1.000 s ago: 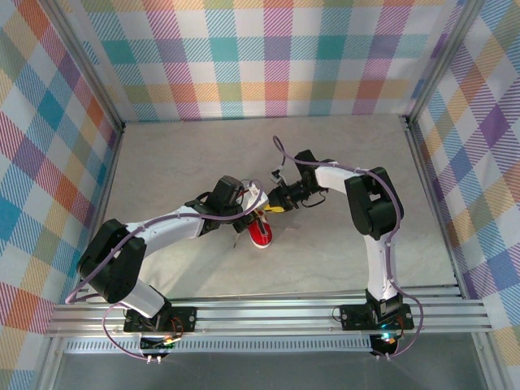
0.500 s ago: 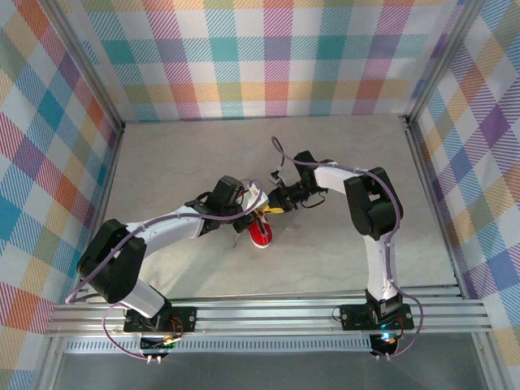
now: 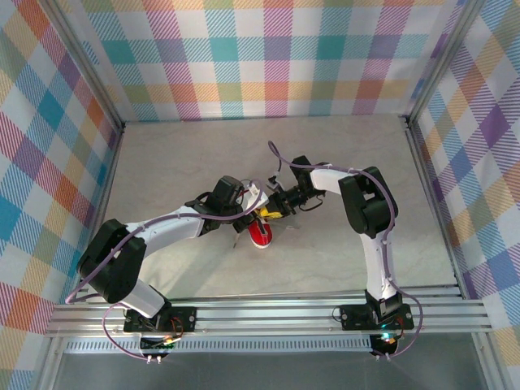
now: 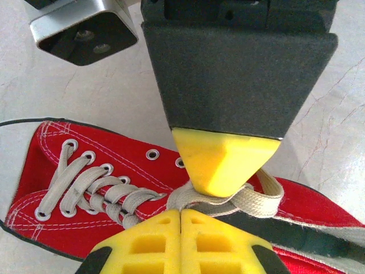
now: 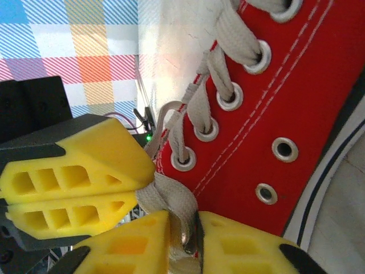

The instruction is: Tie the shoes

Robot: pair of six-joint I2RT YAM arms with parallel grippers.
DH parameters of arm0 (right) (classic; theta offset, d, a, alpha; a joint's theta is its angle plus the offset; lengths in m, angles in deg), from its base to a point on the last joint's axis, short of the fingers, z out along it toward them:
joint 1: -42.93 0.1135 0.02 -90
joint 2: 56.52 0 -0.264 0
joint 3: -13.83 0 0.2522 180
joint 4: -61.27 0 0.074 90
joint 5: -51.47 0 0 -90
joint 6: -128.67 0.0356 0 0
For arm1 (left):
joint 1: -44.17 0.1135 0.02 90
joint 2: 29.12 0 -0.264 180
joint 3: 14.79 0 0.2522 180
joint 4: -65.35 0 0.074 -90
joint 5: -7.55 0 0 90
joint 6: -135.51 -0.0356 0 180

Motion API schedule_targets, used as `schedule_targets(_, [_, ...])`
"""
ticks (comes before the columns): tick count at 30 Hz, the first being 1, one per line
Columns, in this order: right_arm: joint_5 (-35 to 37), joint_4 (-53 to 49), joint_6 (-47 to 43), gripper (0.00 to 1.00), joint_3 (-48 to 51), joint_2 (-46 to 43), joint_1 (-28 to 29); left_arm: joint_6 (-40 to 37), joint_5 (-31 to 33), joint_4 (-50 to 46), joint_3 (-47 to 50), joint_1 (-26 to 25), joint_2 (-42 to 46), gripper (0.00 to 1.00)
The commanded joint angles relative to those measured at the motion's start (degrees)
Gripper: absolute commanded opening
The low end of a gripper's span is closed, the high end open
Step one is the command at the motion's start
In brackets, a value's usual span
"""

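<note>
table [image 3: 162, 179]: carrying the sneaker [image 3: 262, 235] near its middle, between both arms.
left gripper [image 4: 181, 221]: clamping one lace strand beside the top eyelets, pads meeting.
right gripper [image 5: 182, 242]: closing on the neighbouring strand.
laces [image 4: 91, 191]: bunching at the throat. They are likely slipping free, or dragging the light sneaker along, if either arm is pulling unevenly.
</note>
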Motion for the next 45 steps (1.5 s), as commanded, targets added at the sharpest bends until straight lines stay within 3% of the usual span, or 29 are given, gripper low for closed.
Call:
schedule_targets(1, [-2.32, -1.31, -1.96, 0.15, -1.67, 0.41, 0.32, -1.1, -0.78, 1.89, -0.51, -0.61, 0.51, 0.0])
schedule_targets(7, [1.51, 2.4, 0.04, 0.0, -0.24, -3.33, 0.24, -1.09, -0.56, 1.96, -0.13, -0.62, 0.95, 0.0])
schedule_targets(16, [8.46, 10.58, 5.62, 0.0, 3.62, -8.11, 0.06, -1.18, -0.02, 1.7, 1.41, -0.58, 2.6, 0.0])
schedule_targets(28, [11.8, 14.19, 8.64, 0.0, 5.45, -9.49, -0.03, 0.45, 0.83, 1.38, 2.74, -0.63, 4.17, 0.01])
schedule_targets(32, [12.8, 12.46, 6.6, 0.0, 5.36, -9.79, -0.03, 3.76, 1.33, 2.17, 2.96, -0.54, 5.74, 0.27])
schedule_targets(36, [13.16, 11.6, 5.37, 0.0, 5.35, -10.34, 0.06, 9.57, 2.72, 2.78, 3.35, 0.22, 8.45, 0.44])
schedule_targets(41, [13.42, 11.43, 4.36, 0.0, 5.18, -11.23, 0.33, 23.86, 7.61, 0.2, 3.92, 3.67, 12.71, 0.49])
schedule_targets(45, [13.84, 10.93, 3.34, 0.0, 4.7, -11.59, 0.57, 30.63, 3.34, -1.03, 7.28, 6.94, 15.73, 0.5])
